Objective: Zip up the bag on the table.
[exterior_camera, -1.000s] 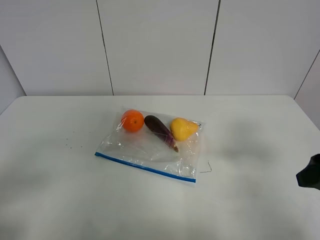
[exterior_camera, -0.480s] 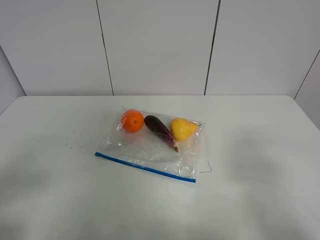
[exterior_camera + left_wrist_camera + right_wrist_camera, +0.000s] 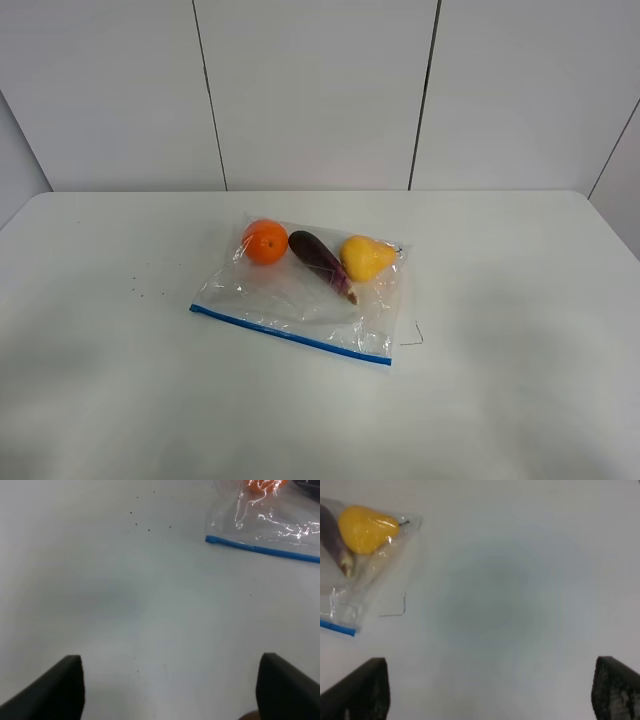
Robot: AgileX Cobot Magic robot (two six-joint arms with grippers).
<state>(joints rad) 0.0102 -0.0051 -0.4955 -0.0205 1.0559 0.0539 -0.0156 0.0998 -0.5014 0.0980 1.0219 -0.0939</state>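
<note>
Bag [image 3: 305, 297] of clear plastic lies flat near the middle of the white counter [image 3: 520, 400], a bit to the left side. Its blue zipper strip [image 3: 290, 335] runs along the near edge. The strip slants, with its left end farther from the camera and its right end closer. Inside the bag, along the far edge, sit an orange [image 3: 265, 241], a purple eggplant [image 3: 322, 262] and a yellow pear [image 3: 365, 258]. A thin dark thread [image 3: 412, 338] lies on the counter just beside the bag's right corner. A few tiny dark specks [image 3: 140, 288] dot the counter to the left of the bag.

Neither arm shows in the high view. The left tool [image 3: 170, 685] has its two fingers spread wide apart, holding nothing, over bare counter. In its view the left end of the blue strip [image 3: 212, 539] is ahead of it and off to one side. The right tool [image 3: 490, 687] is spread wide too, also holding nothing. Its view shows the pear [image 3: 366, 529] and the right end of the strip [image 3: 337, 627], off to one side.

The strip's long line runs from one arm's side across to the other's. Both tools look well apart from the bag, and it is hard to say which one is nearer. The zipping is probably finished.
</note>
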